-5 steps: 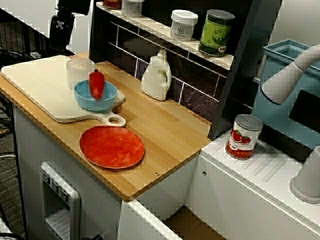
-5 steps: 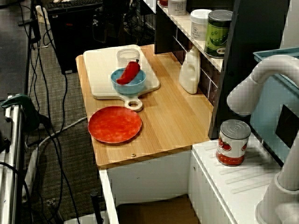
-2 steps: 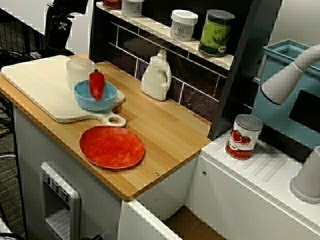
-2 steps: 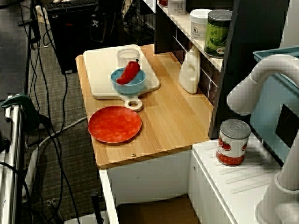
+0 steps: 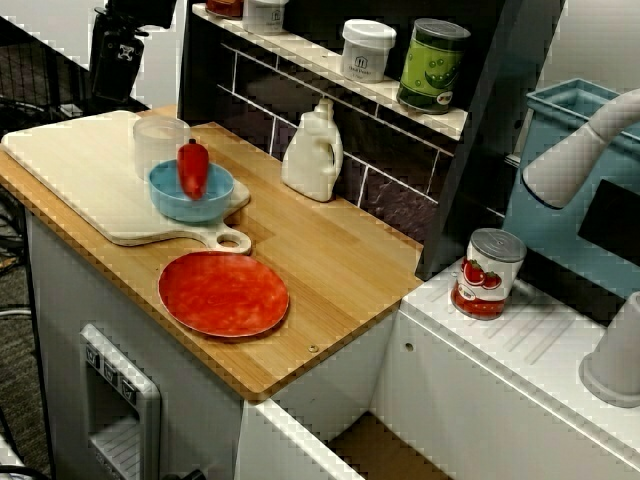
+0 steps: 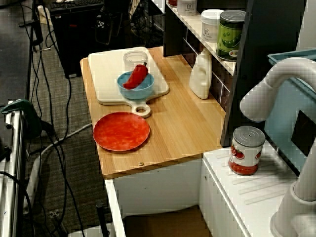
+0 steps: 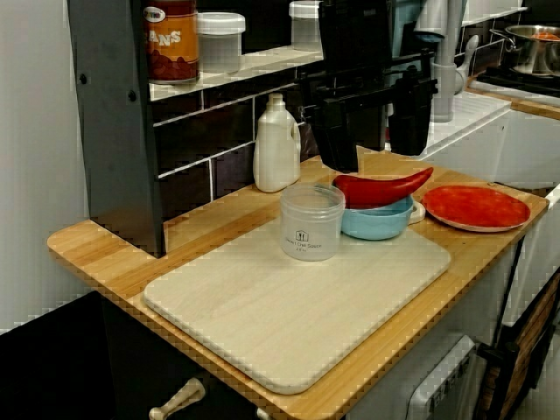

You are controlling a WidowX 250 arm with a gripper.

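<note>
My gripper (image 7: 372, 131) is open: two black fingers hang apart with nothing between them. It hovers above the back end of the counter. From above, the gripper (image 5: 116, 52) is a dark shape beyond the cutting board (image 5: 80, 170). Nearest to it is a clear plastic cup, then a red chili pepper (image 7: 381, 186) lying across a blue bowl (image 7: 376, 223) on the board's corner. The cup (image 7: 312, 223) stands right beside the bowl. The pepper (image 5: 193, 168) and the bowl (image 5: 220, 190) are untouched.
A red plate (image 5: 223, 293) lies on the wooden counter past the board's handle. A white bottle (image 5: 313, 152) stands against the tiled wall. Jars and cans sit on the shelf above. A tomato can (image 5: 487, 273) stands on the white drainer beside the white arm.
The gripper shifted slightly left at the far end of the counter a second ago, then held still. Nothing on the counter moved.
</note>
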